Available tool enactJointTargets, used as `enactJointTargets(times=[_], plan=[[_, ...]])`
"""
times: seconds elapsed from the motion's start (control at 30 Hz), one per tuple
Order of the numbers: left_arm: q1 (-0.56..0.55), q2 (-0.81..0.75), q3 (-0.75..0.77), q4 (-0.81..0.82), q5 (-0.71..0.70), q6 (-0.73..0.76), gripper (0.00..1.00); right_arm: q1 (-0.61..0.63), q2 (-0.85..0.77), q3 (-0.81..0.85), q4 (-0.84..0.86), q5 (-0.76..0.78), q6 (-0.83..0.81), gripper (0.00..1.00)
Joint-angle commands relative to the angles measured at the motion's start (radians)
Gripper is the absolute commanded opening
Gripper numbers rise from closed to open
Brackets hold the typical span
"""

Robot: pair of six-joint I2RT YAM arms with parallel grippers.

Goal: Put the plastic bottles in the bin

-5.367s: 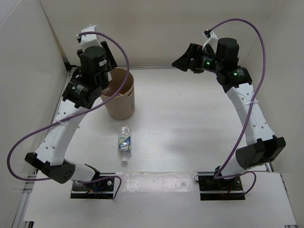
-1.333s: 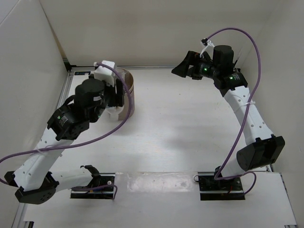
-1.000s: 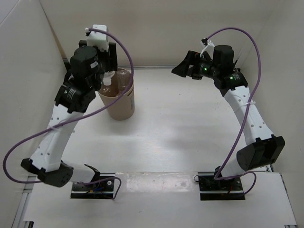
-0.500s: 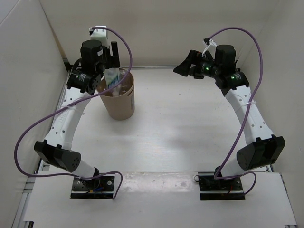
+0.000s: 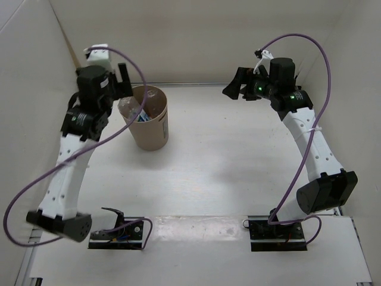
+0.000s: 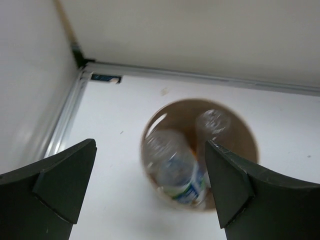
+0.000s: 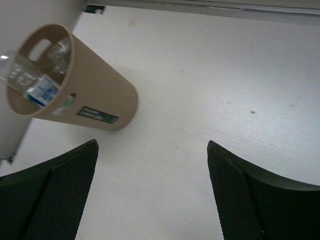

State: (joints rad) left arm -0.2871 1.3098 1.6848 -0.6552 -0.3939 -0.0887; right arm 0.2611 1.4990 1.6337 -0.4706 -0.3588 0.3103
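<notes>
The tan bin stands at the back left of the table. A clear plastic bottle with a green-blue label leans in its mouth against the left rim, blurred in the left wrist view. A second clear bottle lies deeper in the bin, with a trace of orange beside it. My left gripper hangs open above and left of the bin, nothing between its fingers. My right gripper is open and empty at the back right, facing the bin and the labelled bottle.
White walls close in the table on the left, back and right. A metal rail runs along the left wall's foot near the bin. The arm bases sit at the near edge.
My left gripper opened over the bin and let go of the labelled bottle, which dropped into the bin's mouth. The left wrist then drew back to the left. The right arm barely moved.
</notes>
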Motion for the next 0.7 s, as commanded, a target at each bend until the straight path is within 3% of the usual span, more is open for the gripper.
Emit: enactJointTargets(times=[0.0, 0.13, 0.23, 0.4, 0.57, 0.67], plan=[[0.041, -0.130, -0.075, -0.150, -0.062, -0.029, 1.00, -0.011, -0.013, -0.006, -0.086, 0.096, -0.164, 0.90], [0.123, -0.268, -0.281, -0.297, -0.097, -0.227, 1.00, -0.068, -0.020, -0.066, -0.192, 0.095, -0.238, 0.90], [0.140, -0.397, -0.451, -0.290, -0.123, -0.258, 1.00, -0.134, -0.029, -0.092, -0.227, 0.092, -0.284, 0.90], [0.138, -0.614, -0.736, -0.154, -0.128, -0.191, 1.00, -0.160, -0.048, -0.143, -0.250, 0.191, -0.293, 0.90], [0.138, -0.823, -0.922, 0.076, 0.108, 0.045, 1.00, -0.154, -0.062, -0.172, -0.253, 0.201, -0.292, 0.90], [0.140, -0.883, -1.010, 0.158, 0.098, 0.037, 1.00, -0.154, -0.063, -0.187, -0.255, 0.198, -0.293, 0.90]])
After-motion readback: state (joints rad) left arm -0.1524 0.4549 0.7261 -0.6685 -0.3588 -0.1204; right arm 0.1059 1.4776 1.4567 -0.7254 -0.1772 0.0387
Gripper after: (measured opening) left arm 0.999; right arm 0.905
